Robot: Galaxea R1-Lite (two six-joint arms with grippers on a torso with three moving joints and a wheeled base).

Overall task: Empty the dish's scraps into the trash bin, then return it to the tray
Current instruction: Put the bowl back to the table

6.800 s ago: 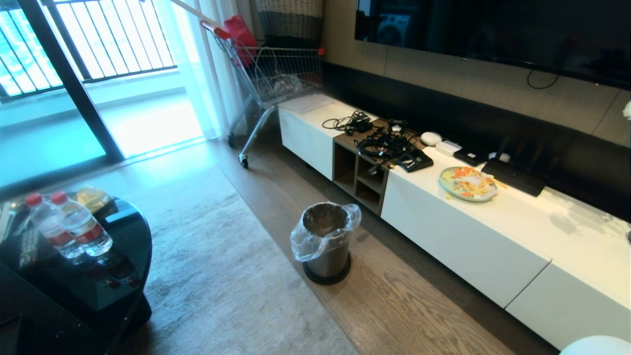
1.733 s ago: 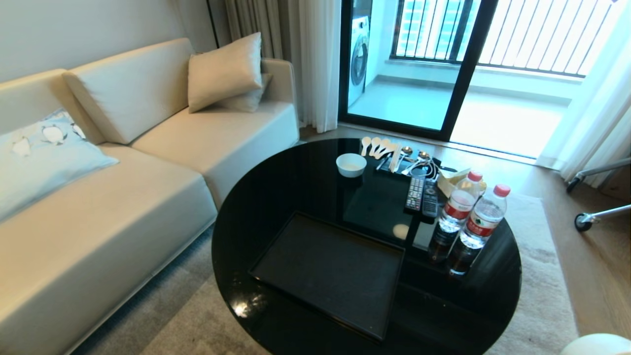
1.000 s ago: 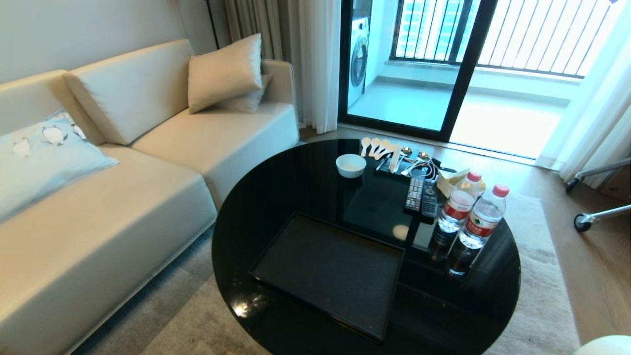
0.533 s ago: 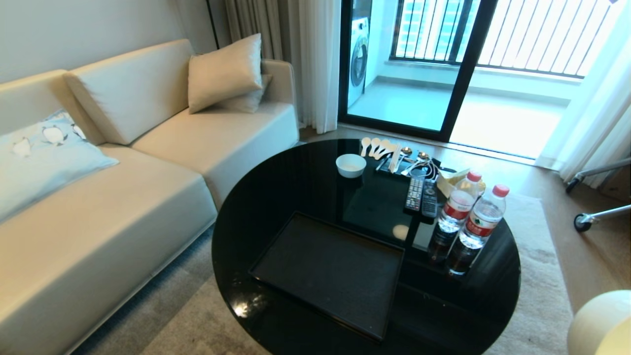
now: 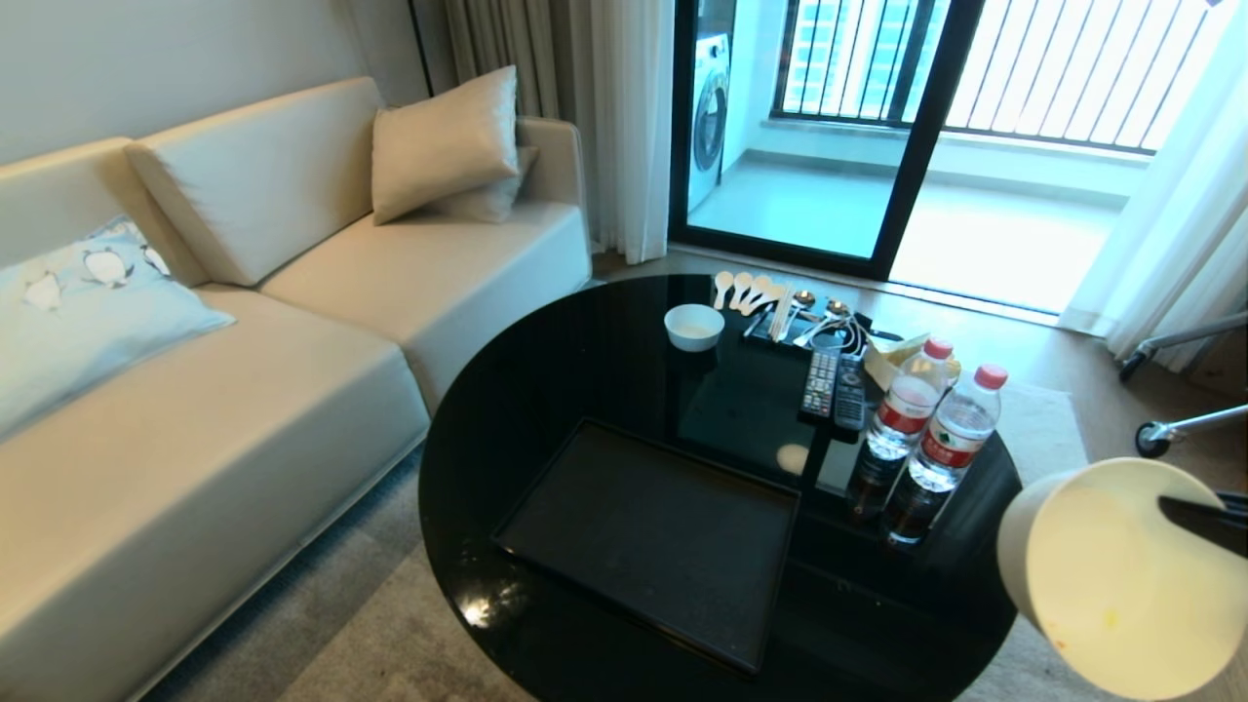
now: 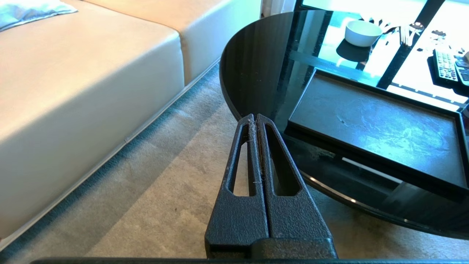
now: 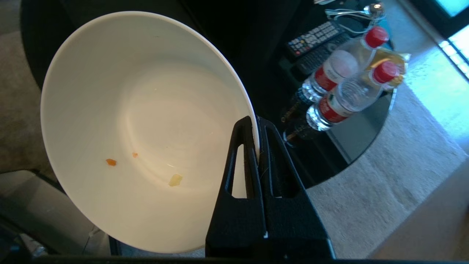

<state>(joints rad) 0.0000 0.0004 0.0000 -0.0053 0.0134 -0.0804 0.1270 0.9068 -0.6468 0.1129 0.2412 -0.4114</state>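
The right gripper (image 7: 258,123), pinching the dish (image 7: 146,128) by its rim, has risen into head view beside the table (image 5: 585,341); only crumbs remain; the tray (image 5: 648,536) awaits; the left gripper (image 6: 255,119) is pressed together.

Probably a home living room: sofa (image 5: 244,322), coffee table (image 5: 585,370), balcony door (image 5: 877,146).

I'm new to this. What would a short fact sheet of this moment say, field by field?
right tool: shut on the rim of the dish, beside the table's right edge
dish contents: nearly empty, a few scraps stuck inside
tray: bare, on the round black table
left tool: shut, empty, over the carpet
trash bin: not in view
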